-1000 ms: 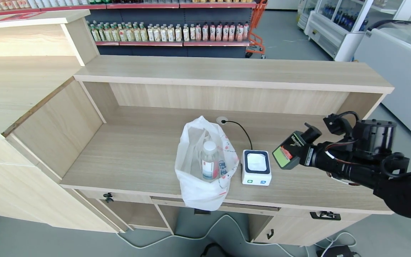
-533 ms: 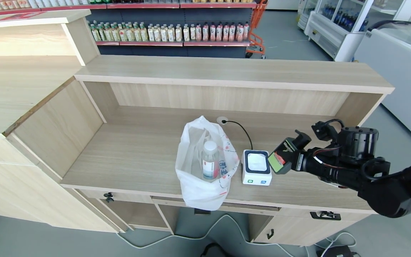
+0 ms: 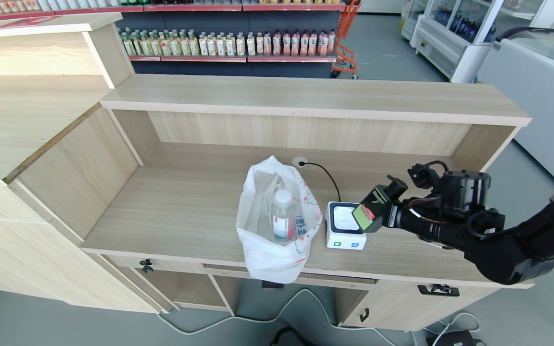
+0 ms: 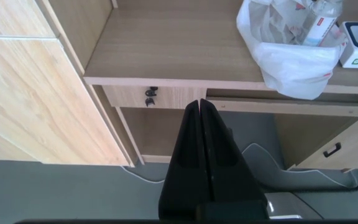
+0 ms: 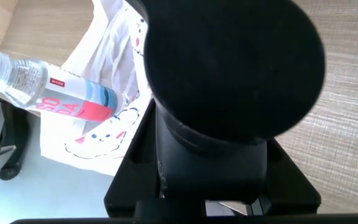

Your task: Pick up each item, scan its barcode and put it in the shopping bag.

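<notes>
Wooden counter (image 3: 185, 211) carries everything in the head view. The right pincer (image 3: 382, 207) is clamped on a dark bottle (image 3: 366, 217), held at the scanner's (image 3: 342, 226) nearest edge with its broad face tilted toward the window. Just past the scanner stands the shopping bag (image 3: 267, 250), mouth open, with a bottle (image 3: 283, 216) upright inside. The path that way looks open, and the counter's back wall is well apart.

From the left wrist, the left pincer (image 4: 199, 134) has its fingers pressed together, empty, below the counter's front edge and well apart from the bag. The right arm is clearly nearer.

From the right wrist, bag and bottle lie to one side of the arm, bare counter to the other.
</notes>
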